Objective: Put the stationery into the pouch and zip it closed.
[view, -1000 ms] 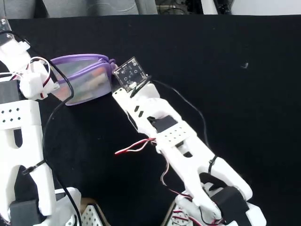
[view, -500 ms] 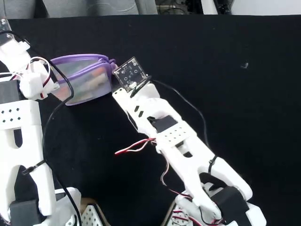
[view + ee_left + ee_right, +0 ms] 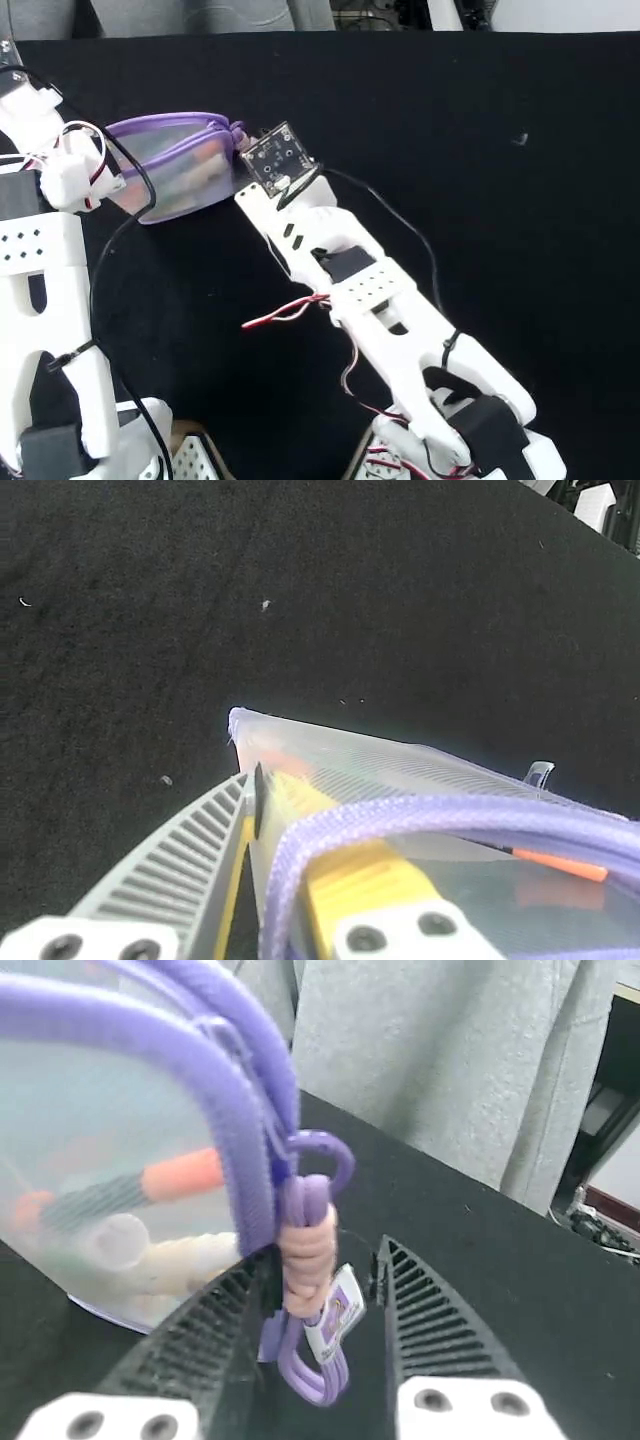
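The translucent pouch (image 3: 178, 168) with a purple zipper lies at the table's far left; pens and other stationery (image 3: 140, 1230) show through its wall. My left gripper (image 3: 275, 815) is shut on the pouch's end (image 3: 300, 770), one ribbed finger outside and the yellow-tipped finger (image 3: 360, 885) inside the rim. In the high view that gripper (image 3: 118, 183) is at the pouch's left end. My right gripper (image 3: 325, 1252) is at the other end, open, with the purple zipper pull cord (image 3: 305, 1250) hanging between its black fingers (image 3: 215, 1330), against one and apart from the other.
The black table (image 3: 480, 150) stretches out to the right of the pouch. Red and white cables (image 3: 285, 312) hang off the right arm (image 3: 370, 300). Grey cloth (image 3: 440, 1070) hangs behind the table's far edge.
The right arm has shifted slightly left toward the pouch's end. The left arm and pouch have stayed nearly still.
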`<action>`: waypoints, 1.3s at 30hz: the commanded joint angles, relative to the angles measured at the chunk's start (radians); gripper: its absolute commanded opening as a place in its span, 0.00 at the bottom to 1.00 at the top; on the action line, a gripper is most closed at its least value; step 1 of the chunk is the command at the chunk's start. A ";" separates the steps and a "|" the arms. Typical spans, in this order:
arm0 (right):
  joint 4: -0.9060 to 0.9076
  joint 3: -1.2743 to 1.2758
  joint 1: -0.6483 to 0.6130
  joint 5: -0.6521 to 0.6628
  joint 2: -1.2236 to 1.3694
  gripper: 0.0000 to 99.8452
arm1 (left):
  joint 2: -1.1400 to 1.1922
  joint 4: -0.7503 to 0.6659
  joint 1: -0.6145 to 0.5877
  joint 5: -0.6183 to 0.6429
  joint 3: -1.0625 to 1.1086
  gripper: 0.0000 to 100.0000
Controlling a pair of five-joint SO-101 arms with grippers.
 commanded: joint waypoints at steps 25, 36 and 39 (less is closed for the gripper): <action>0.091 -0.030 0.049 -0.002 -0.039 0.16 | 0.018 -0.028 -0.025 -0.048 0.035 0.03; 0.150 0.131 0.011 0.034 -0.348 0.16 | 0.020 0.017 -0.025 -0.101 -0.045 0.03; 0.149 0.159 -0.026 0.098 -0.363 0.16 | 0.020 0.037 -0.025 -0.129 -0.065 0.03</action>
